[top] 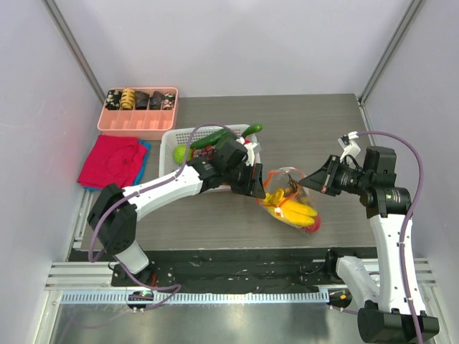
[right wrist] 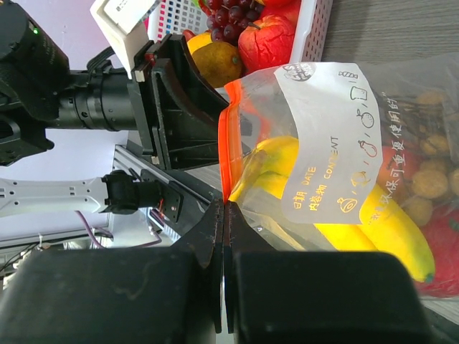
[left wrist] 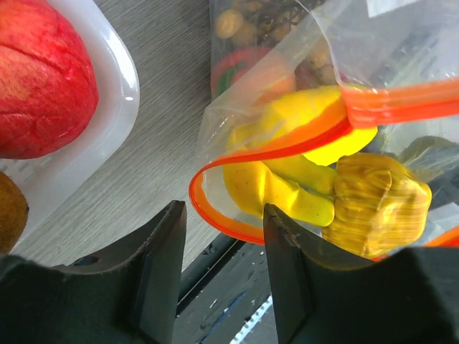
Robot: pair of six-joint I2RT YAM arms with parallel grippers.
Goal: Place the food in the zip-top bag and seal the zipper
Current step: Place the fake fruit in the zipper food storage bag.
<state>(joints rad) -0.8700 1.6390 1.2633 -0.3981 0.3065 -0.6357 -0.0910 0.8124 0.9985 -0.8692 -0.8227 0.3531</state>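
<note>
The clear zip-top bag (top: 290,195) lies on the table between my grippers, its mouth toward the far side. It holds yellow bananas (top: 294,210), a red fruit (top: 314,226) and the tan berry bunch (right wrist: 430,183). My right gripper (top: 306,180) is shut on the orange-red zipper (right wrist: 228,143) at one end of the mouth (right wrist: 224,204). My left gripper (top: 257,185) is open and empty. In the left wrist view (left wrist: 222,244) the zipper's other end (left wrist: 208,215) curls open just beyond its fingertips, with the bananas (left wrist: 287,179) behind it.
The white lattice basket (top: 179,136) stands behind the left gripper, holding a red fruit (left wrist: 43,79), grapes, a green fruit and a cucumber (top: 226,136). A pink divided tray (top: 140,123) and a red cloth (top: 111,161) lie at the far left. A black rail runs along the near edge.
</note>
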